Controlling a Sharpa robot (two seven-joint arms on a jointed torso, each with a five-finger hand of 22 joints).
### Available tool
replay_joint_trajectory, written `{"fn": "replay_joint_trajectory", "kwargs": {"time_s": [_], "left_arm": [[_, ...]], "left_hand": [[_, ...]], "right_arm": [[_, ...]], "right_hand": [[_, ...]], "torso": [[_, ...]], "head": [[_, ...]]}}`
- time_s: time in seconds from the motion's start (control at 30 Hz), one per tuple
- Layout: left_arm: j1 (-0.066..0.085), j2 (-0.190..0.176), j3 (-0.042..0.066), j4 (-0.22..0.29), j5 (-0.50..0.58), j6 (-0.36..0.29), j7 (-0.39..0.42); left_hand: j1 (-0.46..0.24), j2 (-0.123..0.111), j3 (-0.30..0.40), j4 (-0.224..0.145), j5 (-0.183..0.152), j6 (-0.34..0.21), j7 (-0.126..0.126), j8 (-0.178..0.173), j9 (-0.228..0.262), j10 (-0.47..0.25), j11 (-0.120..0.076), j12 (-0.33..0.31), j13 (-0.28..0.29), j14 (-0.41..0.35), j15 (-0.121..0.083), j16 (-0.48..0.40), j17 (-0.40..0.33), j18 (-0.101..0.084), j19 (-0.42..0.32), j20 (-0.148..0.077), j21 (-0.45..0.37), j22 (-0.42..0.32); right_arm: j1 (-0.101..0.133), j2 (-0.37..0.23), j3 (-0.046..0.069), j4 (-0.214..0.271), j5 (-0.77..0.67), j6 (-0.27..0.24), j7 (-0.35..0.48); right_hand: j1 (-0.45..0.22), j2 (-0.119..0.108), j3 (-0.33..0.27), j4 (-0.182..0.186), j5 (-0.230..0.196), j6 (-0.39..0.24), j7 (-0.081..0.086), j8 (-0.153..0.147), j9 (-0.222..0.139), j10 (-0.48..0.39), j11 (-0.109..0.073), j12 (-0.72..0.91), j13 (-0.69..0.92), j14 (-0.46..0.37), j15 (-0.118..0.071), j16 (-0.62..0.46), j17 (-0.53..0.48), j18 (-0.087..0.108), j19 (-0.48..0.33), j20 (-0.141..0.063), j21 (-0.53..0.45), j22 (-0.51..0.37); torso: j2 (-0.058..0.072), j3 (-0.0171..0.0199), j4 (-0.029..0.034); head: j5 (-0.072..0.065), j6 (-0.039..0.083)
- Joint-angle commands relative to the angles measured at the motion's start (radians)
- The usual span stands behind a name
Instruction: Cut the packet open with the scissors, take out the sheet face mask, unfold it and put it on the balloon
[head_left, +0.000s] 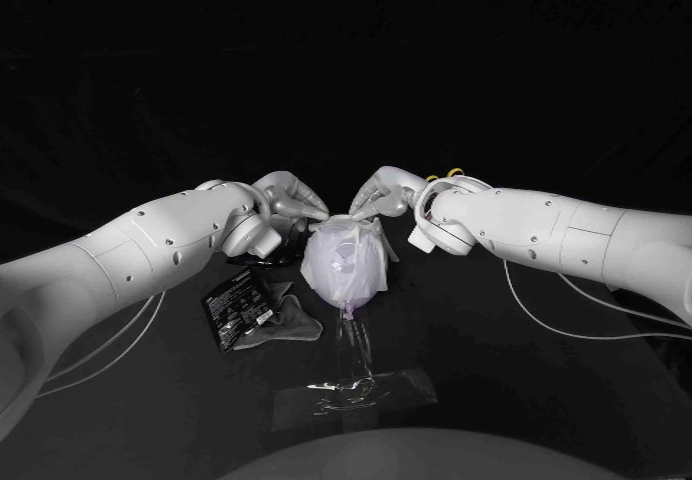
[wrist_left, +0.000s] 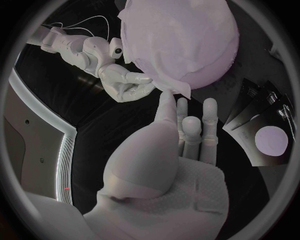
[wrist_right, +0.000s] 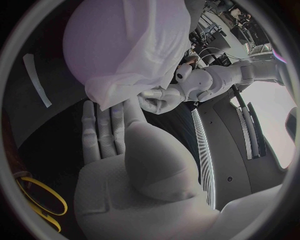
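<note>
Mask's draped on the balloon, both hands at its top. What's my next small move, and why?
Probably press the sheet mask down against the balloon at its top edge, then let go: left hand and right hand both seem to pinch that edge, and a corner stands off the surface.

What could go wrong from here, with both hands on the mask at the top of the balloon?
1. The left hand and right hand pinch the mask by its top edge. If it clings to them, letting go may drag it off the balloon.
2. The balloon sits on a thin clear stand, so pressing down could tip it.
</note>
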Motion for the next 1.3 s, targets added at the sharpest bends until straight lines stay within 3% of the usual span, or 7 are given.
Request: {"fn": "replay_joint_trajectory", "kwargs": {"time_s": [0.03,0.5,0.67,1.03,1.13,1.23,1.3], "left_arm": [[0.001,0.0,0.002,0.006,0.011,-0.008,0.005],[0.003,-0.012,0.01,0.021,0.083,-0.066,0.039],[0.003,-0.017,0.014,0.027,0.132,-0.108,0.065],[0.007,-0.038,0.019,0.05,0.179,-0.159,0.102],[0.007,-0.051,0.019,0.067,0.187,-0.162,0.143],[0.007,-0.068,0.019,0.091,0.191,-0.158,0.189],[0.007,-0.08,0.019,0.108,0.193,-0.157,0.218]], "left_hand": [[0.002,0.132,0.004,-0.004,-0.003,-0.003,-0.001,0.005,0.001,0.003,-0.003,0.006,-0.001,0.006,0.0,0.003,0.001,0.012,0.003,-0.005,0.006,0.001],[-0.014,0.133,0.0,0.008,-0.003,-0.027,0.004,0.0,0.007,-0.012,0.005,-0.003,-0.005,-0.017,0.006,0.004,-0.045,0.011,0.003,-0.006,0.009,0.004],[-0.038,0.135,-0.016,0.041,-0.003,-0.131,0.049,-0.07,-0.022,-0.064,0.027,-0.02,-0.012,-0.136,0.028,-0.023,-0.202,0.006,-0.023,0.001,-0.015,-0.005],[-0.037,0.127,-0.038,0.07,-0.003,-0.166,0.073,-0.109,-0.052,-0.108,0.051,-0.035,-0.019,-0.182,0.051,-0.066,-0.226,0.005,-0.047,0.016,-0.053,-0.025],[-0.02,0.126,-0.047,0.082,-0.004,-0.161,0.071,-0.117,-0.062,-0.144,0.068,-0.056,-0.027,-0.286,0.072,-0.174,-0.273,-0.007,-0.107,0.034,-0.132,-0.065],[-0.005,0.128,-0.059,0.102,0.006,-0.153,0.058,-0.121,-0.07,-0.159,0.089,-0.083,-0.031,-0.418,0.104,-0.374,-0.357,-0.05,-0.235,0.075,-0.3,-0.157],[0.006,0.12,-0.064,0.101,0.001,-0.157,0.056,-0.125,-0.073,-0.16,0.092,-0.093,-0.031,-0.42,0.113,-0.423,-0.379,-0.059,-0.266,0.088,-0.358,-0.194]], "right_arm": [[-0.002,0.004,-0.001,0.002,-0.034,-0.086,0.008],[-0.003,0.021,-0.001,-0.004,-0.092,-0.145,-0.079],[-0.004,0.03,-0.001,-0.01,-0.117,-0.144,-0.11],[-0.007,0.051,-0.001,-0.034,-0.174,-0.169,-0.15],[-0.007,0.046,-0.001,-0.032,-0.159,-0.214,-0.123],[-0.006,0.035,-0.001,-0.021,-0.113,-0.26,-0.074],[-0.006,0.024,-0.001,-0.011,-0.074,-0.284,-0.034]], "right_hand": [[0.008,0.055,0.001,-0.009,0.0,0.008,-0.002,0.011,0.008,0.011,-0.003,0.005,0.003,0.012,-0.003,0.004,-0.002,0.018,0.009,-0.003,0.006,0.004],[-0.003,0.057,0.003,-0.027,-0.001,0.014,-0.007,0.03,0.022,0.032,-0.011,0.012,0.013,0.047,-0.014,0.002,-0.01,0.017,0.029,-0.014,0.02,0.019],[-0.004,0.057,0.005,-0.03,0.0,0.014,-0.008,0.033,0.024,0.035,-0.012,0.012,0.015,0.052,-0.016,0.001,-0.011,0.016,0.032,-0.015,0.022,0.022],[-0.005,0.057,0.007,-0.032,0.0,0.013,-0.008,0.035,0.027,0.037,-0.012,0.011,0.017,0.056,-0.017,0.0,-0.012,0.016,0.034,-0.017,0.024,0.024],[-0.013,0.06,0.017,-0.027,0.0,-0.003,-0.003,0.029,0.027,0.032,-0.008,0.005,0.017,0.062,-0.016,-0.002,-0.015,0.015,0.036,-0.018,0.026,0.028],[-0.035,0.055,-0.002,-0.019,-0.001,-0.086,0.032,-0.021,0.008,-0.02,0.018,-0.037,0.0,0.047,-0.002,-0.017,-0.022,0.011,0.028,-0.014,0.021,0.028],[-0.054,0.053,-0.018,-0.007,-0.002,-0.116,0.047,-0.043,-0.002,-0.043,0.032,-0.058,-0.011,0.034,0.006,-0.029,-0.028,0.009,0.023,-0.009,0.016,0.026]], "torso": [[0.001,-0.0005,0.0006],[0.001,-0.001,0.0003],[0.002,-0.0015,0.0004],[0.0,-0.0019,-0.0002],[-0.002,-0.0013,-0.003],[-0.002,-0.0015,-0.0037],[-0.002,-0.0013,-0.0034]], "head": [[0.0,-0.002],[-0.001,-0.007],[-0.001,-0.009],[-0.001,-0.008],[0.002,-0.004],[0.001,-0.001],[0.0,0.001]]}}
